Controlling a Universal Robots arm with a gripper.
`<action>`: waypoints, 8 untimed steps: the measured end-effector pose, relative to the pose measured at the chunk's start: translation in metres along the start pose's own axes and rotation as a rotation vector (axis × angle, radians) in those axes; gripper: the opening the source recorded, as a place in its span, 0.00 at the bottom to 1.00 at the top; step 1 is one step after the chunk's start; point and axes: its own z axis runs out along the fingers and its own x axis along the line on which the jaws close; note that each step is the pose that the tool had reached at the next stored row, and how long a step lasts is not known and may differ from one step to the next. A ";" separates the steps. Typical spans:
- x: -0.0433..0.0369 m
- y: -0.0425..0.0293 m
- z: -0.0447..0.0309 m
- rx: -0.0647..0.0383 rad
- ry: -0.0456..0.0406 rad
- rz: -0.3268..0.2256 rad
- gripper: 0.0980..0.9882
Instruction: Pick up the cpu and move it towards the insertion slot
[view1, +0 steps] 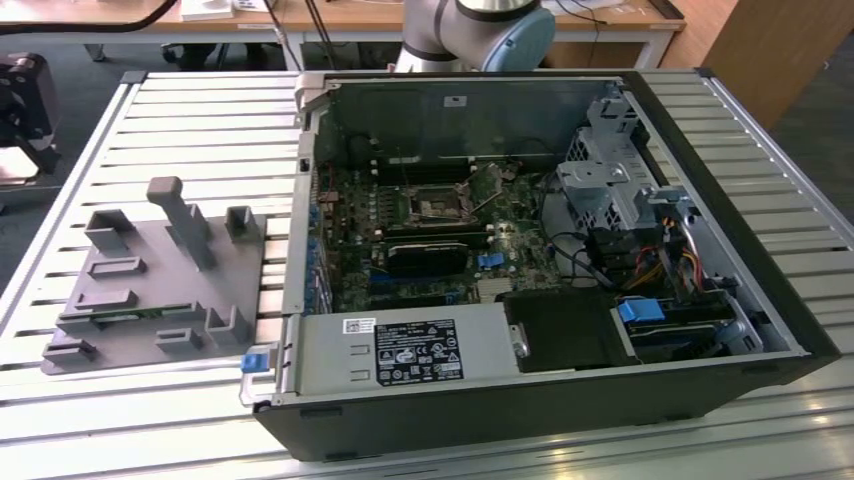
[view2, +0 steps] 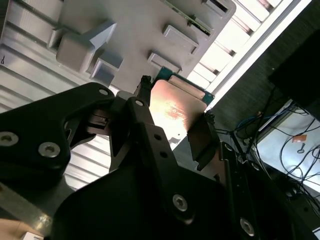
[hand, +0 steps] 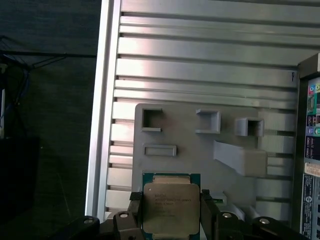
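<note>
my gripper (hand: 171, 214) was clamped on the cpu (hand: 171, 204) by two opposite edges, leaving its metal top clear. i had it over the grey fixture (hand: 187, 167), well apart from the slot (view1: 438, 207) inside the case (view1: 534, 415).

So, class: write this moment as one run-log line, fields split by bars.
gripper: shut on cpu | cpu: over grey fixture plate | insertion slot: in computer case, apart from cpu

Fixture plate (hand: 190, 150) on table (view1: 200, 120) beside case (view1: 534, 420); cpu (hand: 171, 210) in tool (hand: 170, 201) over plate.
</note>
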 end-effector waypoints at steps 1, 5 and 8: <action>0.0000 0.0001 -0.0023 0.000 0.0000 0.000 0.50; 0.0000 0.0005 -0.0113 0.000 0.0000 0.000 0.50; -0.0001 0.0007 -0.0170 -0.001 0.0000 0.000 0.50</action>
